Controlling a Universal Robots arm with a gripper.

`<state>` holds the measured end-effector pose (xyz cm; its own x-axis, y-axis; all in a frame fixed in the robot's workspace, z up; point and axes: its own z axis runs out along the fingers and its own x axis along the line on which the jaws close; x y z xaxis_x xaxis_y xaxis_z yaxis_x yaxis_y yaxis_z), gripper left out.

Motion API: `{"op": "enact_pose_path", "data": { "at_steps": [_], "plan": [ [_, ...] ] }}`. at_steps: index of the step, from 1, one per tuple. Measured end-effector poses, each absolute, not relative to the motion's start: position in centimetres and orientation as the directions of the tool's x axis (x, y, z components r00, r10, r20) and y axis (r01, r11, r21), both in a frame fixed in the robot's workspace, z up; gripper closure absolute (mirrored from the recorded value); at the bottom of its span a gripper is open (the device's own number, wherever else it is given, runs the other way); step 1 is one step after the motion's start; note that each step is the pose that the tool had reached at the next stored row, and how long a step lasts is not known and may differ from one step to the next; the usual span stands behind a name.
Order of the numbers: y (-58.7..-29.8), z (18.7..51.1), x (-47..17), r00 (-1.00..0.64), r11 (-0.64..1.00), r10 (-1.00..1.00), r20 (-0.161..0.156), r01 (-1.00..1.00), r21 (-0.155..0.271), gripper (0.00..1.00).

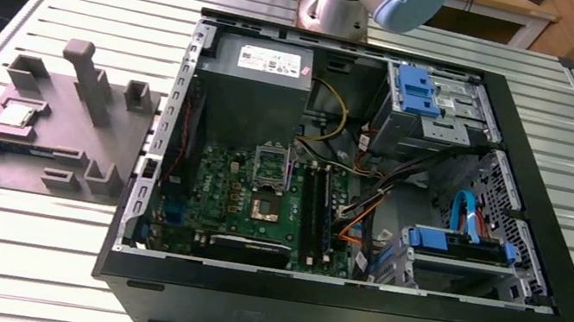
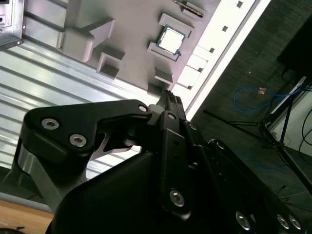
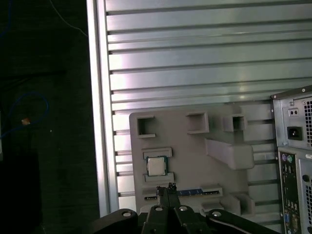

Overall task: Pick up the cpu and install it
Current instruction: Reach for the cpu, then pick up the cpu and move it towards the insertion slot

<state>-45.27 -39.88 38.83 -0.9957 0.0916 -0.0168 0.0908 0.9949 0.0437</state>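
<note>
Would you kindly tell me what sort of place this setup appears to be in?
Probably a robotics lab or test bench: a silver-grey robot arm stands by a slatted aluminium table bearing an open black desktop computer case and a grey plastic parts fixture.

Slatted metal table [image 1: 15,255] stands above dark floor [image 3: 44,146].
</note>
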Motion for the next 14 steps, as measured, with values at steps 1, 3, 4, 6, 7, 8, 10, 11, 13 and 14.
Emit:
{"op": "enact_pose_path", "data": {
  "at_steps": [1, 3, 4, 6, 7, 8, 10, 11, 13, 14],
  "plan": [
    [-39.88, 38.83, -45.29, -0.996, 0.995, 0.092, -0.017, 0.091, 0.044, 0.9],
    [-39.88, 38.83, -45.34, -0.996, 0.995, 0.092, -0.017, 0.091, 0.044, 0.9],
    [-39.88, 38.83, -45.36, -0.996, 0.995, 0.092, -0.017, 0.091, 0.044, 0.9],
    [-39.88, 38.83, -45.41, -0.996, 0.995, 0.092, -0.017, 0.091, 0.044, 0.9],
    [-39.88, 38.83, -45.44, -0.996, 0.995, 0.092, -0.017, 0.091, 0.044, 0.9],
    [-39.88, 38.82, -45.46, -0.996, 0.995, 0.092, -0.017, 0.091, 0.044, 0.9],
    [-39.88, 38.82, -45.51, -0.996, 0.995, 0.092, -0.017, 0.091, 0.044, 0.9],
    [-39.88, 38.82, -45.53, -0.996, 0.995, 0.092, -0.017, 0.091, 0.044, 0.9],
    [-39.88, 38.82, -45.59, -0.996, 0.995, 0.092, -0.017, 0.091, 0.044, 0.9],
    [-39.88, 38.82, -45.61, -0.996, 0.995, 0.092, -0.017, 0.091, 0.044, 0.9]
  ]
}}
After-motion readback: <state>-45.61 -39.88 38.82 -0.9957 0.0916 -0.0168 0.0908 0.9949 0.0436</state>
